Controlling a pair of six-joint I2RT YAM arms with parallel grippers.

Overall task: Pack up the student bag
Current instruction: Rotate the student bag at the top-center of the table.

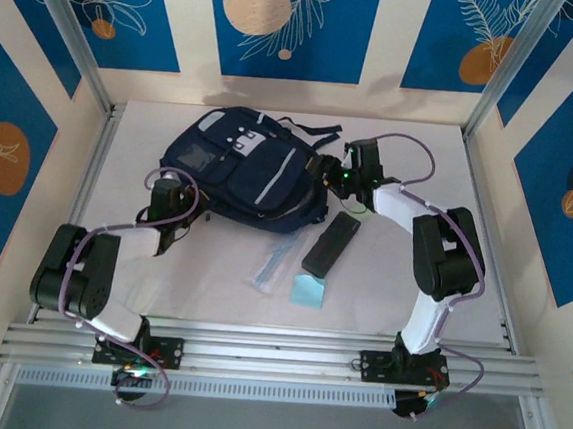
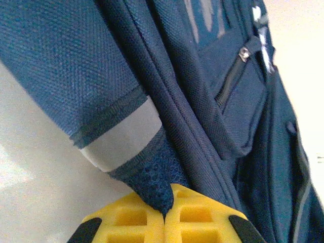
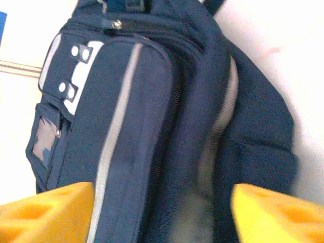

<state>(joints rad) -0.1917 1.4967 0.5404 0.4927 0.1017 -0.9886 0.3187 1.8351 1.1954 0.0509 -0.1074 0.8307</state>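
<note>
The student bag [image 1: 242, 169], dark navy with grey-white stripes and a light grey front patch, lies flat at the back middle of the table. My left gripper [image 1: 181, 208] is at its near left edge. In the left wrist view its yellow fingers [image 2: 132, 218] are shut on a navy mesh corner of the student bag [image 2: 202, 96], beside a grey stripe. My right gripper [image 1: 336, 175] is at the bag's right side. In the right wrist view it [image 3: 162, 217] stands open, its yellow fingers [image 3: 48, 212] wide apart with the student bag [image 3: 152, 126] and its zipper seam lying between them.
A black oblong case [image 1: 330, 242] lies in front of the bag, on the right. Next to it are a clear plastic sleeve [image 1: 273, 264] and a light blue square [image 1: 308, 292]. Blue and cream patterned walls and aluminium rails [image 1: 255, 347] border the table.
</note>
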